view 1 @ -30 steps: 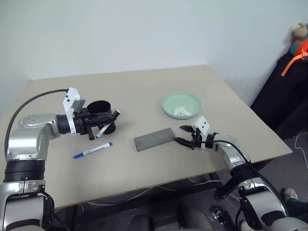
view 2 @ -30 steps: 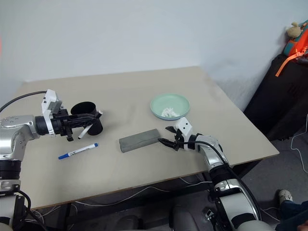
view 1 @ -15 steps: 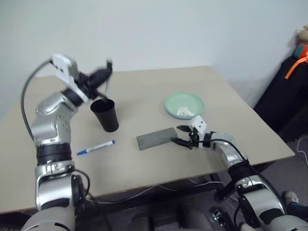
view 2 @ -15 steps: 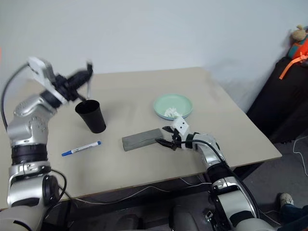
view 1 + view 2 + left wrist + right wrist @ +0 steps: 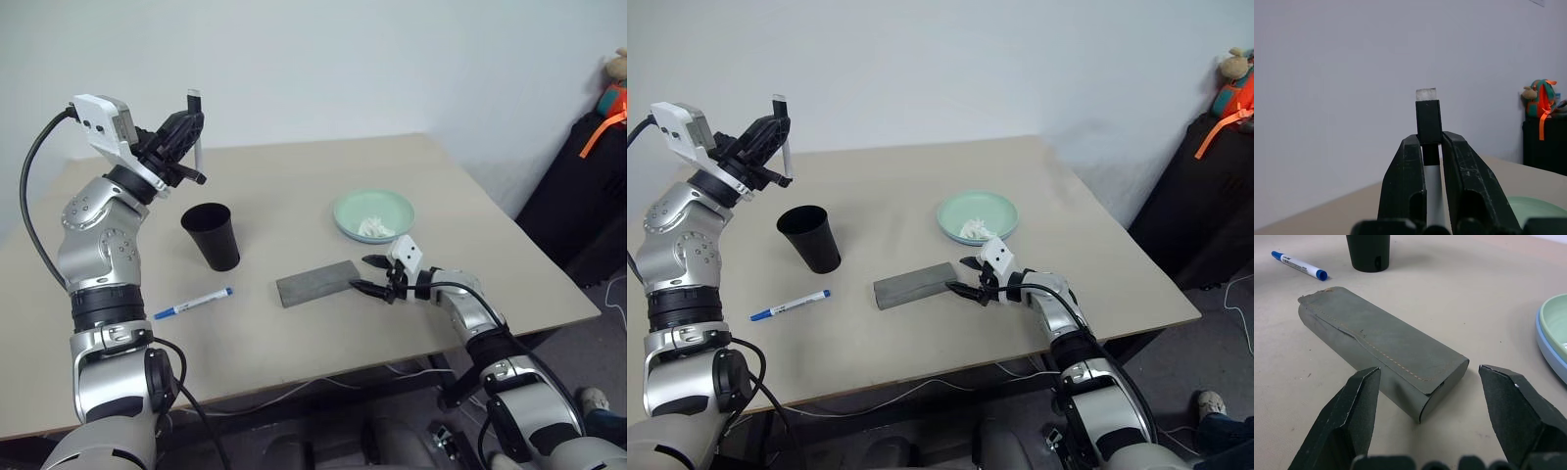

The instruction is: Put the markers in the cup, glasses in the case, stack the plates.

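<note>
The left gripper [image 5: 186, 122], raised above and behind the black cup [image 5: 213, 236], clamps a marker [image 5: 195, 125] upright. The right gripper [image 5: 373, 275] hovers spread at the grey case's [image 5: 315, 282] end. A blue-capped marker [image 5: 193, 303] lies before the cup; stacked plates [image 5: 371, 213] sit behind the case.

Looks like a bare test room or lab corner, not anyone's home. Plain beige table [image 5: 294, 176] pushed up against a blank white wall [image 5: 323, 59], cables [image 5: 921, 392] dangling loose under the front edge, grey floor [image 5: 588, 352]. Off to the right there's a black suitcase or cabinet [image 5: 578, 196] with a stuffed toy [image 5: 1232, 83] in orange sitting on top.
</note>
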Tool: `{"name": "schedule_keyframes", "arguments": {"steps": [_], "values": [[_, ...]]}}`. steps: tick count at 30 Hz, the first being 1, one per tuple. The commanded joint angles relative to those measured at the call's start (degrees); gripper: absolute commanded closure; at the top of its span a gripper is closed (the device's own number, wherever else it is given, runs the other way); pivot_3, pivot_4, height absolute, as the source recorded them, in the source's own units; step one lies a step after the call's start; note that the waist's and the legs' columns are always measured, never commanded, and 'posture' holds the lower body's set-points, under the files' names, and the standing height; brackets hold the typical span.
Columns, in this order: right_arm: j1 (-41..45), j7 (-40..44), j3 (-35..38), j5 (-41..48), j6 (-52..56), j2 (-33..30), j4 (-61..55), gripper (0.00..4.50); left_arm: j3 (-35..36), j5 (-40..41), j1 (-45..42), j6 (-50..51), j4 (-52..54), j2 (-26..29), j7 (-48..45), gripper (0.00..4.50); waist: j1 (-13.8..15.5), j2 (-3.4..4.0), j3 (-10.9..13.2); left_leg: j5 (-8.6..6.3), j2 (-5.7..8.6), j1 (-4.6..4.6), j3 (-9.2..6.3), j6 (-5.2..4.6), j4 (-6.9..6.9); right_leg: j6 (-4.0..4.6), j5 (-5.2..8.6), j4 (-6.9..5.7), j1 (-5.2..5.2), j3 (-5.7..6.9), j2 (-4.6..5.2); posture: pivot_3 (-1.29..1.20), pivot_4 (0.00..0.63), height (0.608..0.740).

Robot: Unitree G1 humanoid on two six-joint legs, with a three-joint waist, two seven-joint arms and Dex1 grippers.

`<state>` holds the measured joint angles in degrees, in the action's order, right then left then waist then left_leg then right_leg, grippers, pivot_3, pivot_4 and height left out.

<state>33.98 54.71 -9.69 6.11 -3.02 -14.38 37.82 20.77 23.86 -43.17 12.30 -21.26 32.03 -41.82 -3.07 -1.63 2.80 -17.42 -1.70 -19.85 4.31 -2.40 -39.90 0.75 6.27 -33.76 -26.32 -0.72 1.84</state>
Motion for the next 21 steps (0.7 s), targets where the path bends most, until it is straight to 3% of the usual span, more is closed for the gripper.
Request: {"name": "schedule_keyframes", "arguments": {"steps": [1,11,15,21], "values": [[1.4,0.2,0.8,0.2,-1.1,0.0,-0.9,1.01,0.5,1.2,-0.9,-1.1,1.2,0.6,0.1,4.4,0.0,0.0,0.0,0.0,0.0,0.0,-0.01,0.0,0.0,0.0,0.0,0.0,-0.01,0.01,0.0,0.0,0.0,0.72],[1.1,0.3,0.7,0.2,-1.1,0.0,-1.4,1.01,0.2,0.9,-0.8,-1.4,1.4,0.1,0.5,4.4,0.0,0.0,0.0,0.0,-0.01,0.0,-0.01,0.0,0.0,0.0,0.0,-0.01,-0.01,0.01,-0.01,0.0,0.0,0.72],[1.4,0.5,0.4,0.1,-0.9,0.3,-1.7,1.01,-1.4,-5.7,-1.6,-15.3,-12.6,-2.8,4.4,4.4,0.1,0.06,0.0,0.0,0.01,0.11,-0.01,0.0,0.0,0.0,0.0,-0.01,0.11,0.01,0.0,0.0,0.0,0.72],[1.2,0.5,0.5,0.1,-0.8,0.1,-1.9,1.01,-2.0,-6.2,-3.0,-20.0,-17.7,-2.6,3.5,4.4,0.0,-0.04,0.0,0.01,0.0,-0.03,0.0,0.02,-0.03,0.0,0.0,0.0,0.0,0.01,0.0,0.0,0.0,0.72]]}}
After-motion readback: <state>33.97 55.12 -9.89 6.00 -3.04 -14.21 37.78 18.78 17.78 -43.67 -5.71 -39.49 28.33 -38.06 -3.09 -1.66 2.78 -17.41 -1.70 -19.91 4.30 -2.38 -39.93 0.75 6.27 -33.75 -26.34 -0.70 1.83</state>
